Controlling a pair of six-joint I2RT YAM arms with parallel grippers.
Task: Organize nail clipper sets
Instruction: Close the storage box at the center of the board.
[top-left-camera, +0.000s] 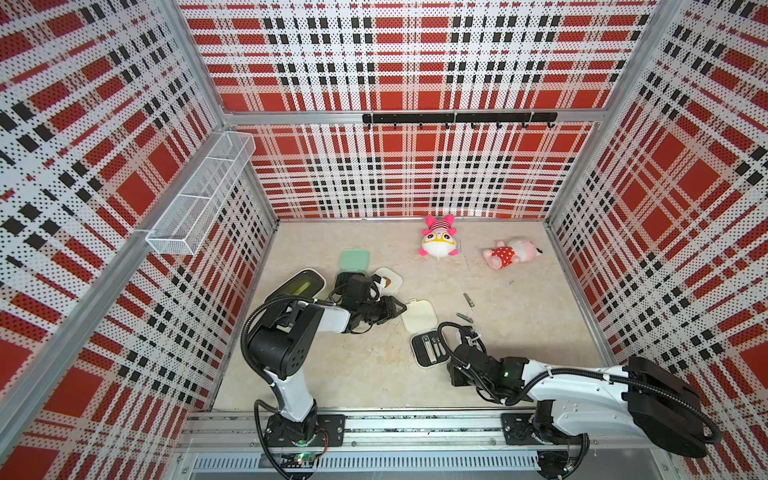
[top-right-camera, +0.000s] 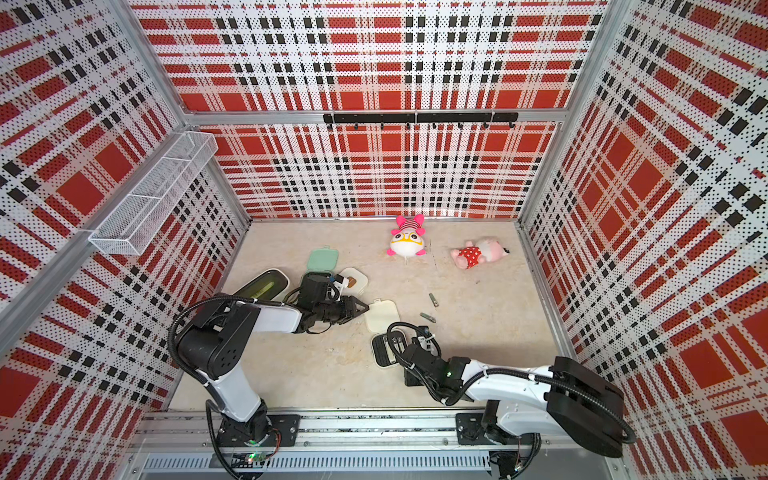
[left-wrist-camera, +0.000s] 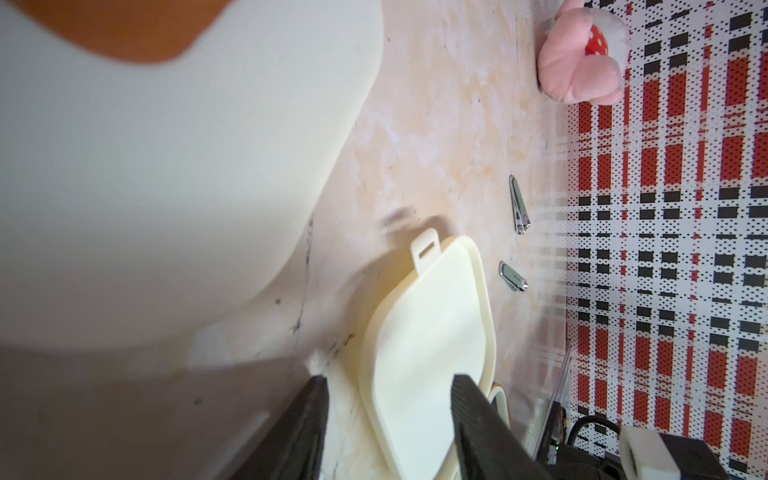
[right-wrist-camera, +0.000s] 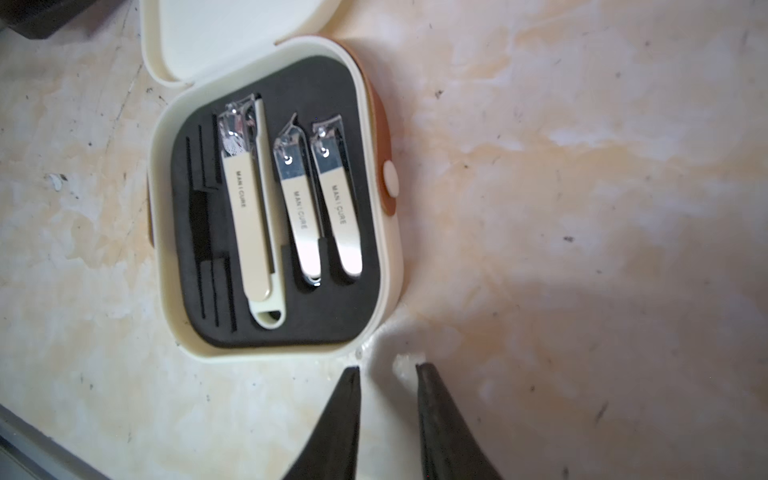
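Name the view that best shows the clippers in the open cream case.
Right wrist view: the clippers lie close and sharp in the open cream case. Both top views show them tiny; the left wrist view shows only the lid.

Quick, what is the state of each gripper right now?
Left gripper: open, nothing gripped; the cream lid is close by.
Right gripper: open narrowly, holding nothing.

In both top views the left arm's wrist (top-left-camera: 359, 289) covers the base of the mint green case (top-left-camera: 354, 258), and the loose clippers (top-left-camera: 468, 300) are small but can be made out. In the left wrist view a cream case (left-wrist-camera: 166, 187), perhaps its lid, is blurred and cut off at the edge.
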